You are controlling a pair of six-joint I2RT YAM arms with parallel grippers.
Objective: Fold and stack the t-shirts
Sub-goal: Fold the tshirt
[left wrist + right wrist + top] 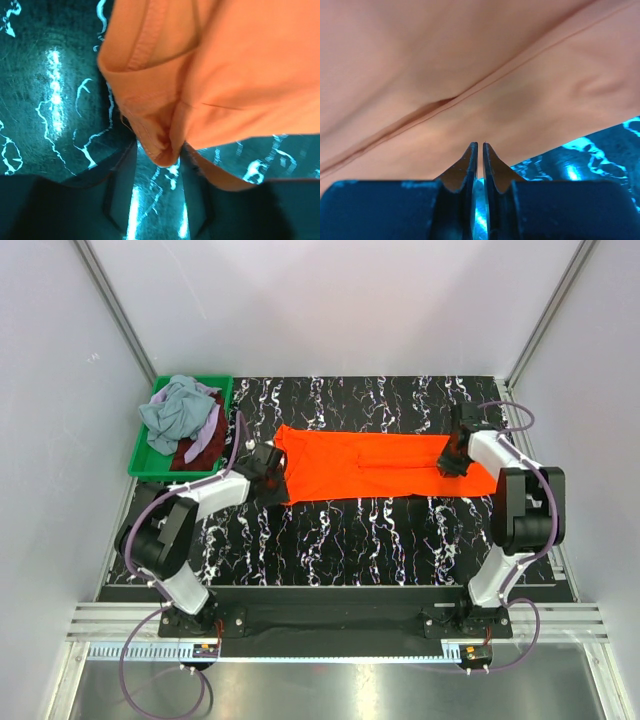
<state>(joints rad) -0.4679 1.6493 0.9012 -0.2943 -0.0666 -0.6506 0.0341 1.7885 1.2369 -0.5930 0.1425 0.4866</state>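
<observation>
A bright orange-red t-shirt (pixel 370 465) lies stretched left to right across the black marbled table (pixel 350 540). My left gripper (pixel 268 464) is at the shirt's left end. In the left wrist view it (pixel 161 150) is closing on a bunched hemmed fold of the orange cloth (pixel 235 75), which hangs over the tips. My right gripper (pixel 452 458) is at the shirt's right end. In the right wrist view its jaws (pixel 480 146) are closed to a thin slit above the cloth's edge, and the orange cloth (pixel 470 65) with a seam fills the view.
A green plastic bin (pixel 143 462) stands at the back left. It holds a grey-blue shirt (pixel 175 412), a lilac one (pixel 212 425) and a dark red one (pixel 190 452). White walls enclose the table on three sides.
</observation>
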